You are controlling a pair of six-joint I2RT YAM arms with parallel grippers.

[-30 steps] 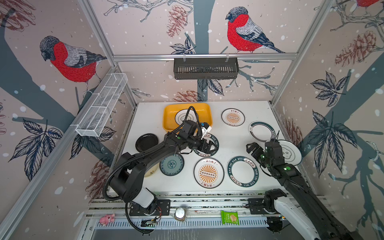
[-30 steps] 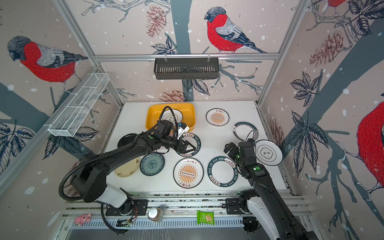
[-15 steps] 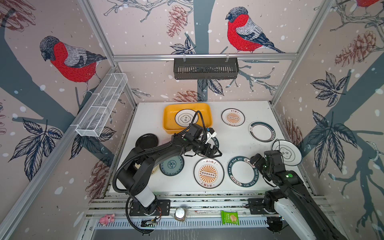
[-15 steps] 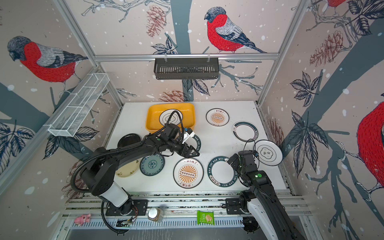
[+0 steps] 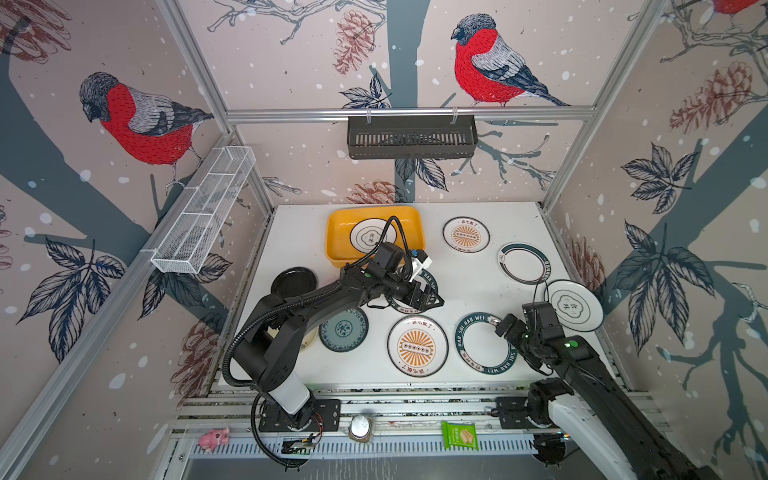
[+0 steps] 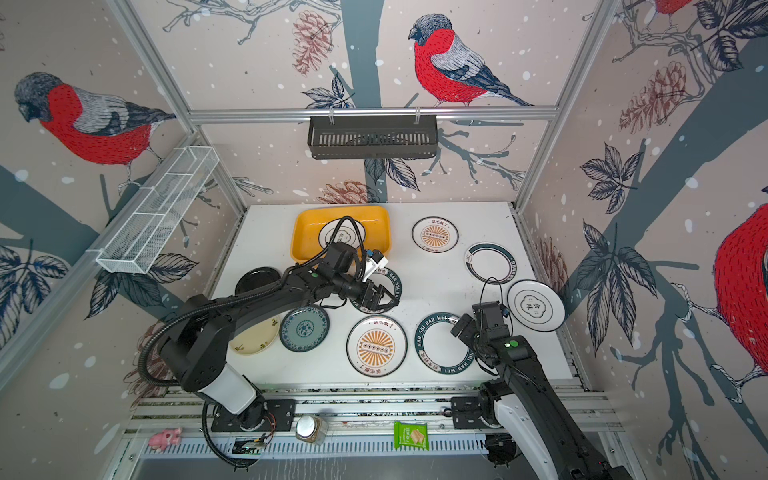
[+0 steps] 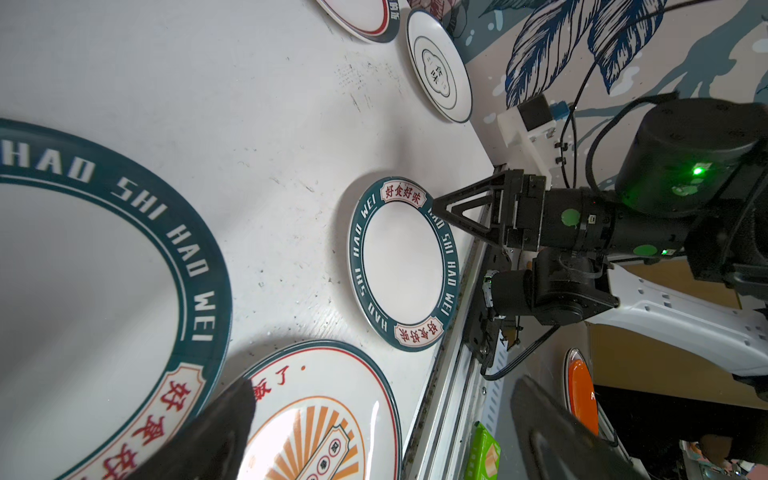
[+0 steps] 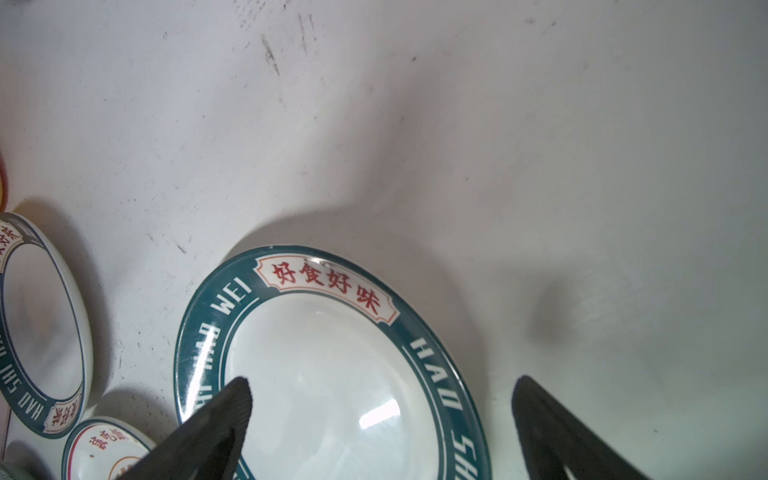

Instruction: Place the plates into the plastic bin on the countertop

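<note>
The left hand (image 5: 432, 297) is spread wide and holds nothing. It points toward the right side of the bench (image 5: 469, 282) and is raised over the middle green-rimmed plate (image 5: 431, 284), covering much of it in both top views. In the left wrist view its two dark fingers (image 7: 216, 428) stand far apart and blurred at the frame's edge, with the near sunburst plate (image 7: 332, 415) between them. They touch nothing. Behind the hand the forearm runs back leftward to a raised elbow, and the next link drops to the base on the front rail. This arm covers part of the cream plate (image 6: 255, 338).

The right hand (image 5: 504, 325) is likewise spread and empty. It points leftward over the right edge of the near green-rimmed plate (image 5: 484, 345). In the right wrist view one finger (image 8: 224, 419) hangs over that plate and its partner over bare bench, so the rim lies between them; contact is unclear. Its arm rises from the front right, and its elbow is cut off by the frame.

The plastic bin (image 5: 334, 249) sits at the far left-centre of the bench and holds one cloud-emblem plate (image 5: 365, 235), crossed by the left arm's cable. Outside it, flat on the bench, lie the far sunburst plate (image 5: 465, 235), the ring plate (image 5: 525, 264), the edge plate (image 5: 575, 305), the teal plate (image 5: 344, 330) and the black plate (image 5: 293, 282).
</note>
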